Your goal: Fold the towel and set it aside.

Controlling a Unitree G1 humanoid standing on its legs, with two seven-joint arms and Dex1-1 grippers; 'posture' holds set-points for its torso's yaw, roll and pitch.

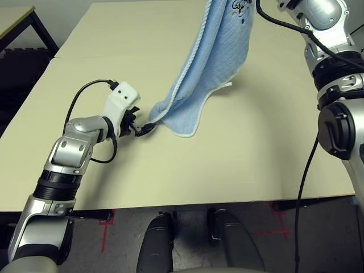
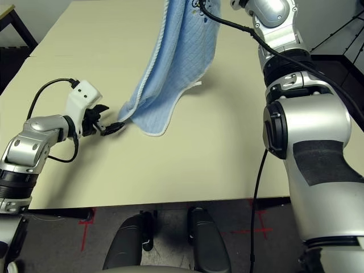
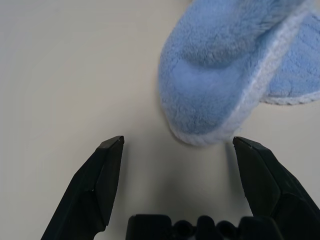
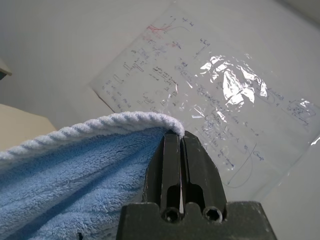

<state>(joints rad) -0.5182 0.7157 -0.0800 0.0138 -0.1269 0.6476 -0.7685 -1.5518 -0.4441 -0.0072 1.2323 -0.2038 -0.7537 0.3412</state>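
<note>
The light-blue towel (image 1: 210, 62) hangs in a long drape from above the table's far right side. Its white-edged lower end rests on the tabletop, and a small dark printed mark (image 1: 240, 7) sits near the top. In the right wrist view my right gripper (image 4: 180, 142) is shut on the towel's corded upper edge (image 4: 120, 122). My left gripper (image 1: 145, 129) lies low on the table just left of the towel's bottom corner. In the left wrist view its fingers (image 3: 107, 165) stand wide open. The rounded towel corner (image 3: 210, 100) lies just ahead of them, apart from both.
The beige table (image 1: 239, 165) stretches wide around the towel, its front edge close to my body. A dark-framed table (image 1: 17, 23) stands at the far left. A sheet of paper under plastic (image 4: 210, 90) hangs on the wall behind my right gripper.
</note>
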